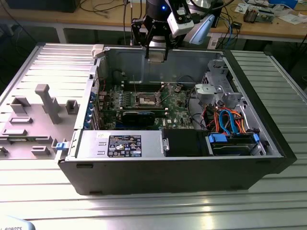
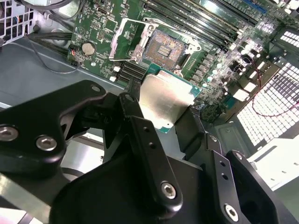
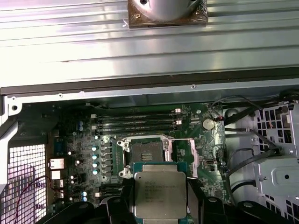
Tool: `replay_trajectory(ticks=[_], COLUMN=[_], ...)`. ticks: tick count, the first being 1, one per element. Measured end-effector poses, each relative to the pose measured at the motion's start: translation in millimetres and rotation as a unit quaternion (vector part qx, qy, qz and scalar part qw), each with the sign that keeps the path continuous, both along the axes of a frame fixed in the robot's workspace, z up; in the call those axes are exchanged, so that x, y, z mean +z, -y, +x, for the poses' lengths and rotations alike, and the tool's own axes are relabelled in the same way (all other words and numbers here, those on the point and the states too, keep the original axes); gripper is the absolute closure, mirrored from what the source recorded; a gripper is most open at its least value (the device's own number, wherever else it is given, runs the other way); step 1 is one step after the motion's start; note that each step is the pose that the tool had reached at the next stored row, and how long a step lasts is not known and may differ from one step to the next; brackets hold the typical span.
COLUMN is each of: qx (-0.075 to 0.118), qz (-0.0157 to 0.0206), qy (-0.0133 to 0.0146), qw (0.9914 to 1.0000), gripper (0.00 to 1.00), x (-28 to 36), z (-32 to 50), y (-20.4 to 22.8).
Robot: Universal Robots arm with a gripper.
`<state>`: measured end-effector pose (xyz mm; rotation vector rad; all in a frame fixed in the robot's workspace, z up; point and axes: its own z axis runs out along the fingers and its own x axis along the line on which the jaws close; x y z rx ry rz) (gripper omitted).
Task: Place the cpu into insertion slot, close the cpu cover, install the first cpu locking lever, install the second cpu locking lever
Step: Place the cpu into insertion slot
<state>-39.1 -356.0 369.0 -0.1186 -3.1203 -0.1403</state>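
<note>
Exterior view: claw clamped on the cpu, over the twelve o'clock wall of the case.
Insertion slot sits at the claw's six o'clock, well apart. Second wrist view: fingers pinch the chip's opposite edges, its near edge showing between them; cpu cover stands open. First wrist view: slot uncovered just beyond the chip.

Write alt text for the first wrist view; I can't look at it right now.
Black fingers grip the cpu, its silvery top facing the camera, above the green motherboard. On the board the insertion slot sits empty, its cpu cover swung open.
</note>
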Motion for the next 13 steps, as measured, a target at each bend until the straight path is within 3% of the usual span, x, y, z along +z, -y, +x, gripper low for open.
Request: replay_trajectory(ticks=[3,7,13], qx=[-0.025,-0.029,-0.056], qz=[0.0,0.0,0.0], qy=[0.0,-0.0001,0.0], qw=[0.99969,0.99957,0.99842], gripper=[0.46,0.46,0.46], x=[-0.5,-1.1,-1.4], z=[-0.1,-0.1,0.0], y=[0.0,0.6,0.6])
